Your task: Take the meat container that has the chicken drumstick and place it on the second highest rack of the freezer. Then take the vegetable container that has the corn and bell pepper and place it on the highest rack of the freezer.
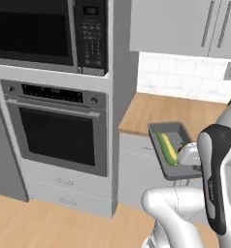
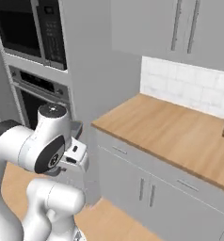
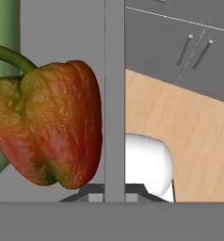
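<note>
Grey vegetable container (image 1: 169, 130): one corn (image 1: 168, 148), one bell pepper (image 3: 48, 127).

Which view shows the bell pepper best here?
The hand view: the bell pepper looms large, red-orange with a green stem, against the tray wall. The left base view shows the tray and corn, not clearly the pepper.

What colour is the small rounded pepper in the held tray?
Mottled red-orange with a green stem; the small rounded bell pepper shows best in the hand view.

Base cams behind arm, share counter (image 1: 185, 114); hand cam close on bell pepper (image 3: 52, 127).
</note>
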Available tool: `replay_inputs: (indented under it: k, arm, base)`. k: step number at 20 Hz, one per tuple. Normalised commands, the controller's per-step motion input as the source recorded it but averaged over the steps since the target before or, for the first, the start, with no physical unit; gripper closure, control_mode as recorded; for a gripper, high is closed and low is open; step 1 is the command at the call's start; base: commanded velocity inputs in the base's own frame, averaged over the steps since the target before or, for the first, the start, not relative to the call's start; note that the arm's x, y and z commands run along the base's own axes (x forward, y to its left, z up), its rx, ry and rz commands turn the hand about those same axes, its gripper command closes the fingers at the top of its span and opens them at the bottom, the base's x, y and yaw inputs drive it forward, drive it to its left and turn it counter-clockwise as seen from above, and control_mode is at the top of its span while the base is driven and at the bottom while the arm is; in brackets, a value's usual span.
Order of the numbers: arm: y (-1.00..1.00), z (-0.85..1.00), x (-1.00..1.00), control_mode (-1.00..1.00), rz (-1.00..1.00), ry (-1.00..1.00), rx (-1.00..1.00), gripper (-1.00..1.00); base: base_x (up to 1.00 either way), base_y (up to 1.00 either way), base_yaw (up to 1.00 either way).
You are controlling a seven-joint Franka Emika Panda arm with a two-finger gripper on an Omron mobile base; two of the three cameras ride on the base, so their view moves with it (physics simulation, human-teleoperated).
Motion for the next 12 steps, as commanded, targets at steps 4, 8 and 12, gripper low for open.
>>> replay_inputs:
  k: [4,8,12]
  arm:
    - [0.00,0.00,0.00,1.00,0.00,0.00,0.00,1.00]
    - [0.00,0.00,0.00,1.00,0.00,0.00,0.00,1.00]
    - [0.00,0.00,0.00,1.00,0.00,0.00,0.00,1.00]
  base:
    - [-0.12,0.89,0.79]
    - [0.08,1.00,0.57]
    - [0.75,1.00,0.30]
